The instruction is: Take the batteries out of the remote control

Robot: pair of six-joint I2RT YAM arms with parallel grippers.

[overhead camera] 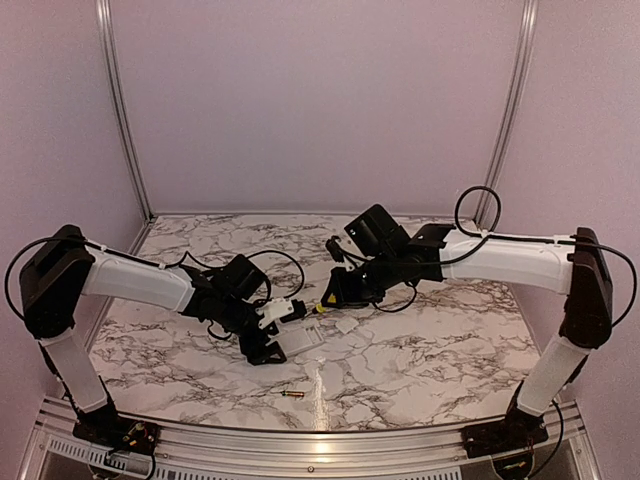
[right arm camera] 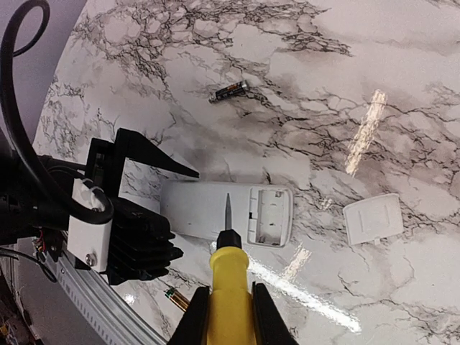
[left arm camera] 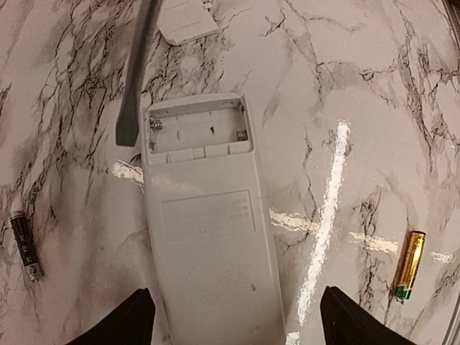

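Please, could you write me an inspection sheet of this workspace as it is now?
Surface: glossy marble-pattern table, glare streaks.
Job's things: remote control lies back up, battery recess empty; dark battery and gold battery lie loose on the table, one on each side of it.
Clutter: white cover piece beyond the remote.
End effectors: left end effector open, straddling the remote's end; right end effector shut on the yellow screwdriver.
Cables: black cable loops on both arms.
Surroundings: lilac walls, aluminium posts.
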